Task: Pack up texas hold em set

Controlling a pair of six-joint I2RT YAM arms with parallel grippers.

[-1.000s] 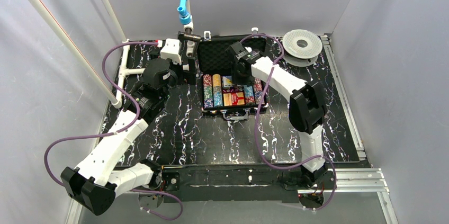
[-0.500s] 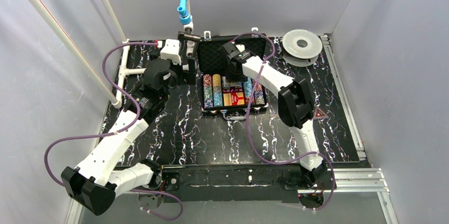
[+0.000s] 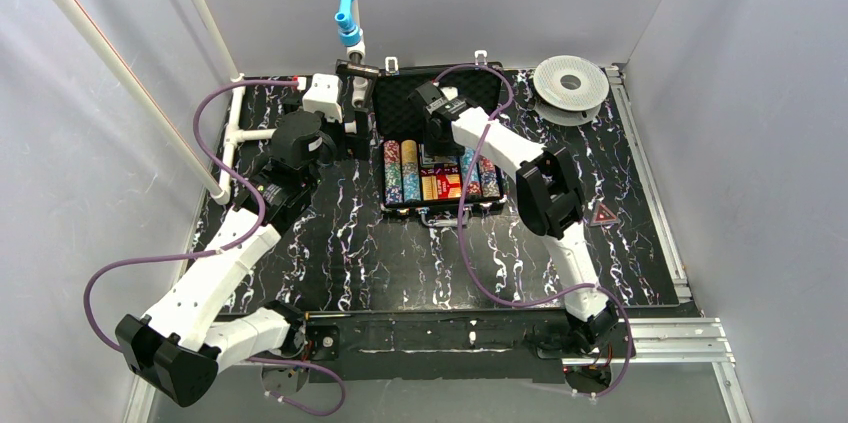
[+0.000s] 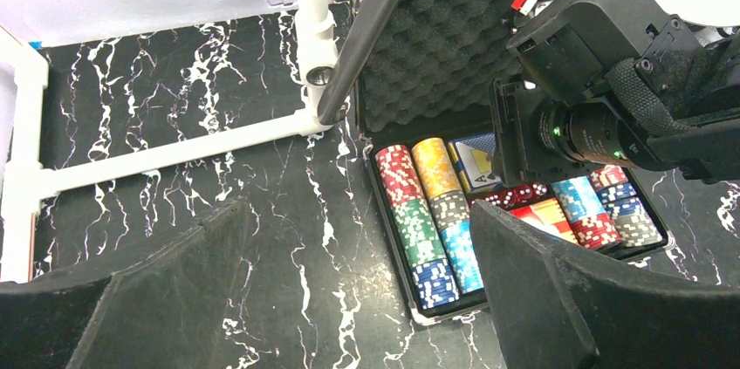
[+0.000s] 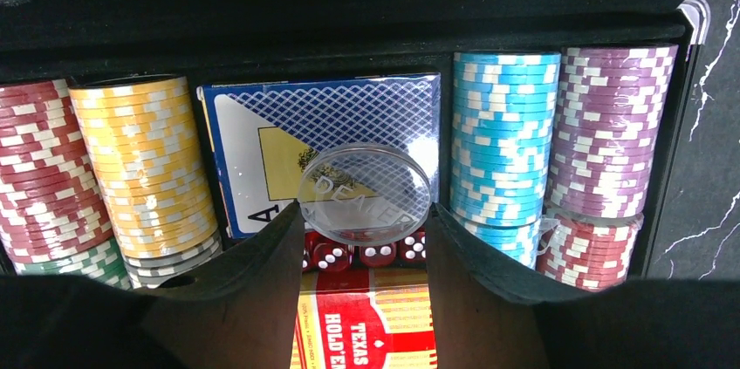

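The black briefcase [image 3: 392, 205] lies open at the back of the table, its foam lid [image 3: 400, 103] raised. Inside are rows of coloured chips [image 5: 148, 160], a blue card deck [image 5: 262, 116], red dice [image 5: 332, 256] and a red "Texas Hold'em" deck [image 5: 366, 325]. My right gripper [image 5: 365, 212] hangs over the middle of the case, shut on a clear round disc [image 5: 365, 193] marked "DEALER", held by its edges just above the dice. My left gripper [image 4: 358, 208] stands open over the bare table just left of the case, with nothing between its fingers.
A round white-grey spool [image 3: 571, 83] sits at the back right corner. A white pipe frame [image 3: 236, 123] runs along the left side, and a metal rod [image 4: 349, 37] slants down beside the case's left hinge. A small red triangle [image 3: 603, 214] lies right of the right arm.
My right arm has swung left over the case with the disc in its fingers, uncovering the red triangle on the table. The left arm has not moved.
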